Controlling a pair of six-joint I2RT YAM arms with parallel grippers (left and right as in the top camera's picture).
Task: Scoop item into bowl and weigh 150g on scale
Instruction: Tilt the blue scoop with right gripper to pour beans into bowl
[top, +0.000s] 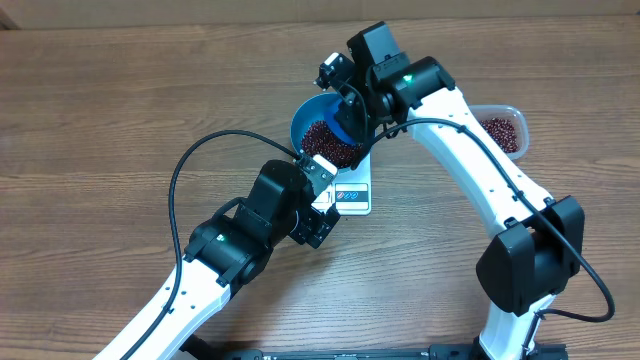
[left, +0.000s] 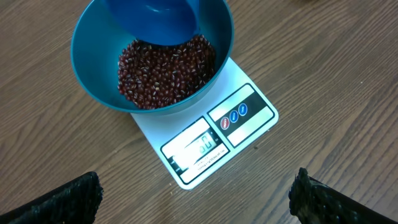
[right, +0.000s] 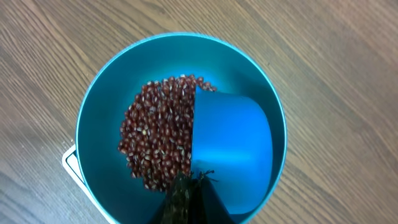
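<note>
Half the scale (left: 249, 115) hides beneath the bowl (left: 93, 65), display (left: 194, 149) digits blurred.

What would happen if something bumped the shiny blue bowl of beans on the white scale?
The round glossy blue bowl sits on a smooth flat white scale, so it would probably slide easily. The small red-brown beans lie loose and would likely roll if spilled.

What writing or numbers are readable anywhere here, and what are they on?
Scale display: digits show, but too blurred to read.
Print below the display: too small to read.
Three round button symbols: no legible lettering.
Nothing else carries text.
</note>
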